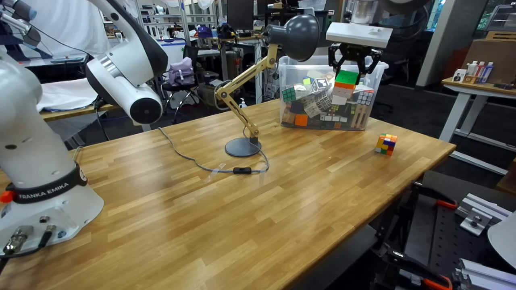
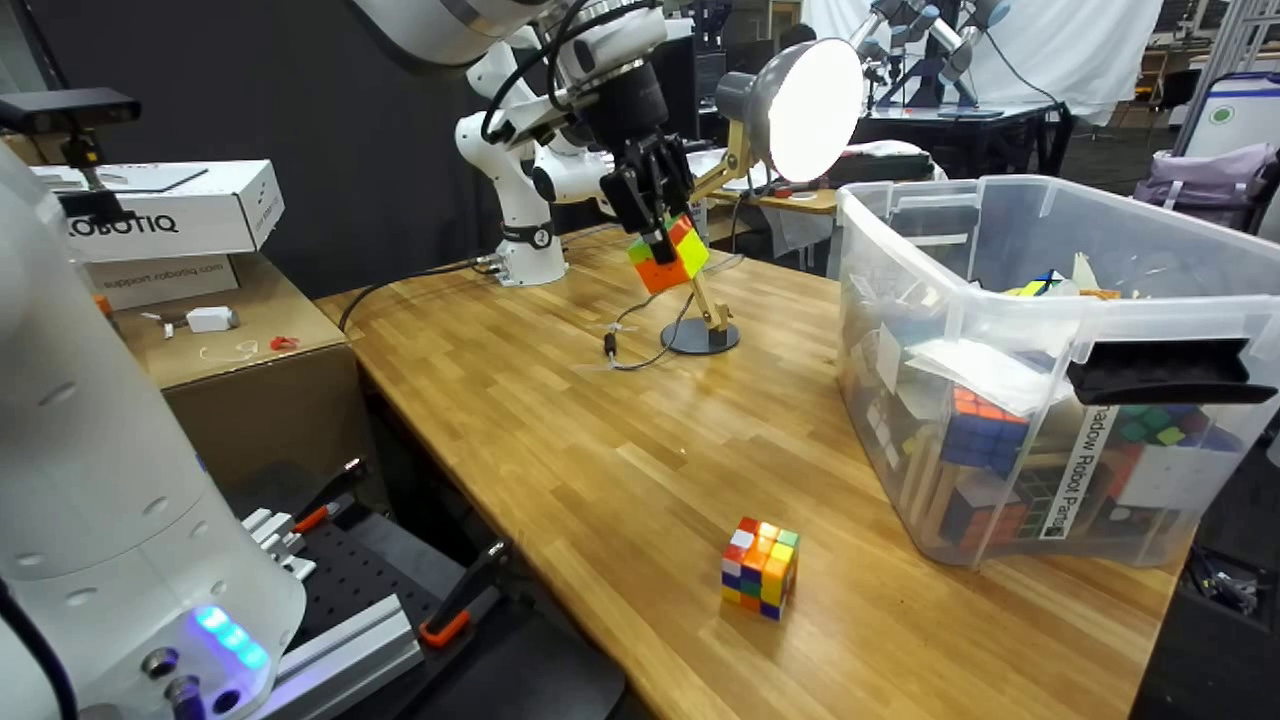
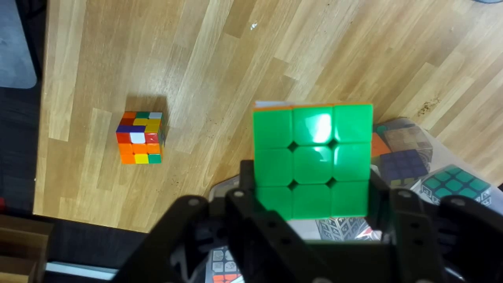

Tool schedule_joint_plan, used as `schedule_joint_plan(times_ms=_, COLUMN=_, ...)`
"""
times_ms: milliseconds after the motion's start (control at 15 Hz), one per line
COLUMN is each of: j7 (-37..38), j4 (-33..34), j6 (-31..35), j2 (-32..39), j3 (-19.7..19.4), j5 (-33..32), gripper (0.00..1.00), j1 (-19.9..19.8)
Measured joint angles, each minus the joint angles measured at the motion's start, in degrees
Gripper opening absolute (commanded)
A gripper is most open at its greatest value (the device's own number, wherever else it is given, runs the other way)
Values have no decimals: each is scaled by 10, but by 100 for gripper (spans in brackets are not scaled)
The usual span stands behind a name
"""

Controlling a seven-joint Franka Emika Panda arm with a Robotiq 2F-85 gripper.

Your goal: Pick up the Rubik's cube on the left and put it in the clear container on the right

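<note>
My gripper (image 1: 350, 71) is shut on the Rubik's cube (image 1: 346, 77) and holds it up in the air. The cube shows green, orange and whitish faces there, and orange, red and yellow-green in an exterior view (image 2: 674, 258), where it looks tilted. In the wrist view the cube's green face (image 3: 312, 145) sits between the two fingers. The clear container (image 2: 1010, 320) stands on the table, full of assorted cubes and items. The held cube appears beside it in that view and overlaps it in an exterior view (image 1: 306, 66). The wrist view shows container contents below and right of the cube.
A smaller scrambled cube (image 2: 760, 568) sits on the wooden table (image 2: 560, 420) near the container; it also shows in the wrist view (image 3: 140, 137). A desk lamp (image 1: 242, 147) with its cable stands behind the held cube. Clamps (image 1: 419, 262) line the table's edge.
</note>
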Motion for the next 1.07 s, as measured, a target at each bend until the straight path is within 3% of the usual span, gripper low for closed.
schedule_joint_plan(times_ms=133, j7=0, j4=6, j6=3, j2=12, j3=0, j5=-12, gripper=37, j1=-8)
schedule_joint_plan(times_ms=267, j7=2, j4=34, j6=13, j2=34, j3=-5, j5=-65, gripper=37, j1=-35)
schedule_joint_plan(times_ms=467, j7=2, j4=110, j6=25, j2=73, j3=-31, j5=-133, gripper=37, j1=-68)
schedule_joint_plan(times_ms=667, j7=1, j4=193, j6=31, j2=116, j3=-62, j5=-141, gripper=37, j1=-72)
schedule_joint_plan(times_ms=800, j7=-2, j4=240, j6=36, j2=143, j3=-77, j5=-118, gripper=37, j1=-70)
schedule_joint_plan(times_ms=1067, j7=-42, j4=309, j6=34, j2=208, j3=-96, j5=40, gripper=37, j1=-67)
